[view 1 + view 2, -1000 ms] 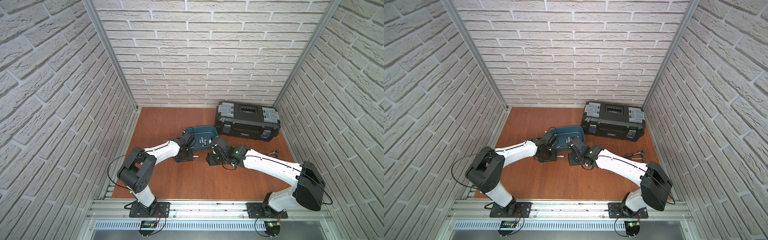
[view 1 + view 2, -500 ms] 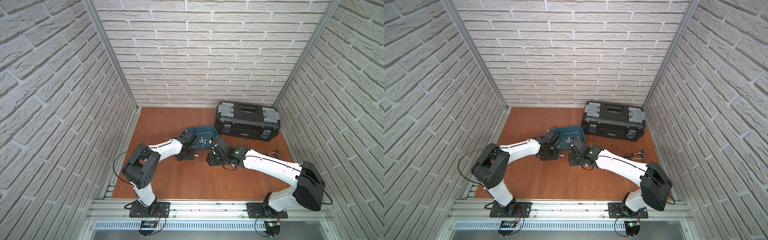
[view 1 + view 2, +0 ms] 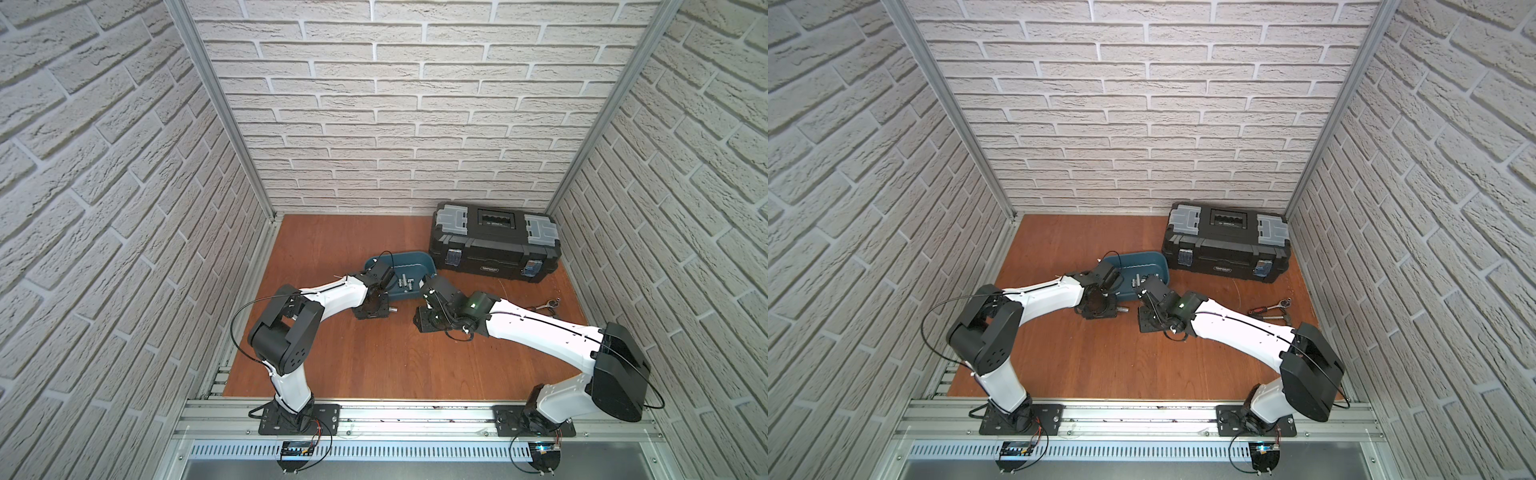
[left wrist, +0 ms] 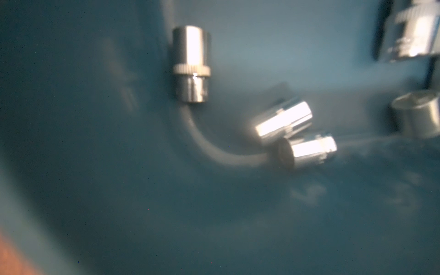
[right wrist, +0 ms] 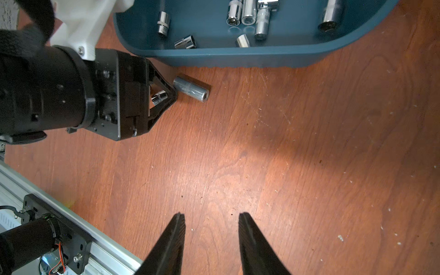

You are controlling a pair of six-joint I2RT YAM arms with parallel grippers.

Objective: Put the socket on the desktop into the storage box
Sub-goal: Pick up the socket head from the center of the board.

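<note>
The left gripper [image 5: 169, 96] is down at the reddish-brown wood-grain desktop [image 5: 285, 154], just beside the near wall of the shallow teal-blue plastic storage box [image 5: 238, 57]. A small chrome socket [image 5: 159, 98] sits between its jaws at desktop level. Whether the jaws press on it cannot be told (the side-on finger frame hides the contact faces).

A long chrome cylindrical socket [image 5: 191, 91] lies on its side on the desktop. It is just beside the tip of the left gripper and near the box wall, outside the box. It also shows in a top view [image 3: 392, 309].

The right gripper [image 5: 210, 221] has its jaws a moderate gap apart with nothing between them. It is over bare desktop, apart from both sockets.

Several loose chrome sockets [image 5: 247, 13] lie on the floor of the storage box. The left wrist view shows some of them, blurred [image 4: 191, 64].

A black plastic toolbox with grey latches [image 3: 494, 245] stands closed at the back of the desktop, beside the storage box. A ratchet wrench [image 3: 1273, 306] lies on the desktop on the right arm's side.
</note>
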